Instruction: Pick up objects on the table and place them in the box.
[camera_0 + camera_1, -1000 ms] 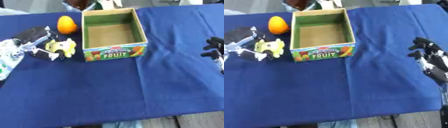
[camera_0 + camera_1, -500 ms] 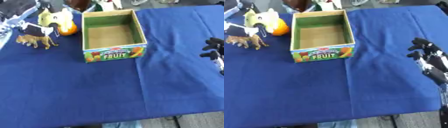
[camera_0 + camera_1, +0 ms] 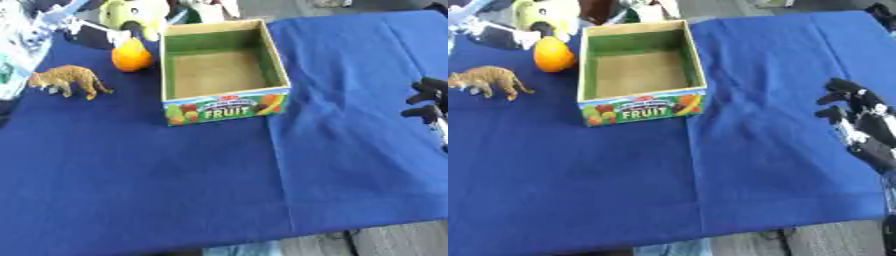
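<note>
A cardboard box with a FRUIT label stands open and empty at the middle of the blue cloth. An orange lies just left of it. Further left stands a small tiger figure. My left hand is raised at the far left corner, shut on a yellow-green soft toy that hangs above the table behind the orange, left of the box's far corner. My right hand rests open at the right edge, fingers relaxed, holding nothing.
The blue cloth covers the table down to its front edge. Some unclear items and dark shapes sit beyond the far edge behind the box.
My left hand has lifted the yellow-green toy off the cloth and carried it up and to the right, toward the box. The tiger figure now stands uncovered. The right hand has not moved.
</note>
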You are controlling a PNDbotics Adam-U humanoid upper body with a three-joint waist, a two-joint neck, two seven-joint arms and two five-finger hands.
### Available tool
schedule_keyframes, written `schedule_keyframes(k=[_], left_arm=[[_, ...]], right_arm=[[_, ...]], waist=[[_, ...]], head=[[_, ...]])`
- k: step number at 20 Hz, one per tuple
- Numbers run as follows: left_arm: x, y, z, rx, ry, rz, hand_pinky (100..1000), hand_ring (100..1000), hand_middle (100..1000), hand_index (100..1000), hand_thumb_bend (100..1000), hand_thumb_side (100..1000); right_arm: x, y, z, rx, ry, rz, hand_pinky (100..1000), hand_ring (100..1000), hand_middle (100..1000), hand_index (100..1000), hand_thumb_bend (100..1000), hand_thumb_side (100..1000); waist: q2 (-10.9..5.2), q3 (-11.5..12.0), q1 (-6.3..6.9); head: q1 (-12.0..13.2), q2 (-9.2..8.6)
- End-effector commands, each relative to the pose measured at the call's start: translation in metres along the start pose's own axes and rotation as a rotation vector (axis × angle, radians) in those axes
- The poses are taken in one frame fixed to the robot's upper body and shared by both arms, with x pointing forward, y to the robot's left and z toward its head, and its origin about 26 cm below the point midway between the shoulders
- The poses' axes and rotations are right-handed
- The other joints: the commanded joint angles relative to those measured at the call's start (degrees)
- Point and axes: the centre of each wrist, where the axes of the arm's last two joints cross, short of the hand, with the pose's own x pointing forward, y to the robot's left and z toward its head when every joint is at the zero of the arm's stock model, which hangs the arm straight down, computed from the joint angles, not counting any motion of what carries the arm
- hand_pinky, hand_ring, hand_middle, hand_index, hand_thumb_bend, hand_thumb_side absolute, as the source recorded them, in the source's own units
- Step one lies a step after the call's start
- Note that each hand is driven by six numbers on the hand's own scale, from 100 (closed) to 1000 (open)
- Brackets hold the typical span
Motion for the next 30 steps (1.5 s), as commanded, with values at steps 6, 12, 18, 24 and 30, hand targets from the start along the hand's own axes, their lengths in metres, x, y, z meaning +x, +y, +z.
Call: schedule_keyframes(k=[6,12,18,24,30], left_arm=[[0.011,-0.015,-0.022,-0.021,-0.06,0.024,475,120,118,375,139,188],[0.013,-0.034,-0.022,-0.098,-0.09,0.072,497,194,173,419,319,206],[0.012,-0.043,-0.022,-0.119,-0.081,0.086,553,378,406,635,711,222],[0.01,-0.044,-0.019,-0.089,-0.061,0.084,634,522,612,756,828,220],[0.007,-0.011,-0.006,0.038,-0.046,0.089,634,492,582,751,827,205]], right_arm=[[0.009,0.003,-0.015,0.062,-0.058,-0.002,706,1000,650,904,100,380],[0.011,0.009,-0.021,0.105,-0.077,-0.016,705,1000,646,892,100,387],[0.011,0.014,-0.025,0.138,-0.084,-0.024,704,1000,644,889,100,388],[0.01,0.015,-0.024,0.143,-0.083,-0.026,704,1000,644,889,100,392],[0.008,0.011,-0.019,0.132,-0.066,-0.017,704,1000,644,889,100,394]], waist=[[-0.53,-2.4,-0.23],[-0.31,-3.6,0.05],[-0.01,-4.1,0.15],[0.11,-3.9,0.03],[0.13,-2.8,0.25]], head=[[1.6,-0.82],[1.9,-1.22],[1.9,-1.55],[1.7,-1.89],[0.7,-1.93]])
